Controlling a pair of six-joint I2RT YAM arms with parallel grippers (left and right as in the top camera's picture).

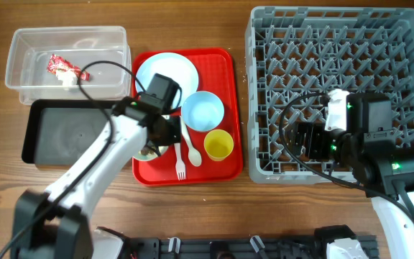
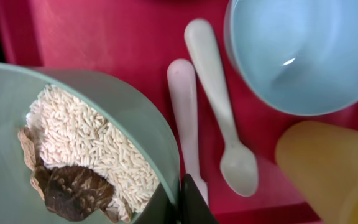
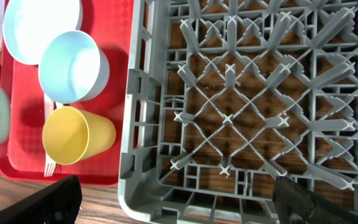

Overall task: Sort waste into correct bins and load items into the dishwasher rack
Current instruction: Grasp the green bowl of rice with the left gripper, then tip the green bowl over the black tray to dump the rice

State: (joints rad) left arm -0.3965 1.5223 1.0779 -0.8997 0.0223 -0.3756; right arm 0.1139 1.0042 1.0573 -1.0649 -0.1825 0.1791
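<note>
My left gripper (image 2: pixel 180 202) is shut on the rim of the pale green bowl (image 2: pixel 138 121), which holds white rice and brown food scraps (image 2: pixel 79 155). The bowl is just above the red tray (image 1: pixel 221 65), at its front left under my left gripper (image 1: pixel 160 133). Beside it lie the white spoon (image 2: pixel 219 106) and fork (image 2: pixel 184 106), then the light blue bowl (image 1: pixel 203 111), yellow cup (image 1: pixel 218 144) and light blue plate (image 1: pixel 165 75). The red-and-white wrapper (image 1: pixel 65 67) lies in the clear tub (image 1: pixel 20 43). My right gripper (image 3: pixel 176 199) is open and empty over the grey rack's (image 1: pixel 336 43) front left part.
The black tray (image 1: pixel 63 133) lies left of the red tray, in front of the clear tub. The rack (image 3: pixel 142 124) holds nothing in view. The right wrist view also shows the yellow cup (image 3: pixel 73 134) and light blue bowl (image 3: pixel 73 65) beside the rack's left wall.
</note>
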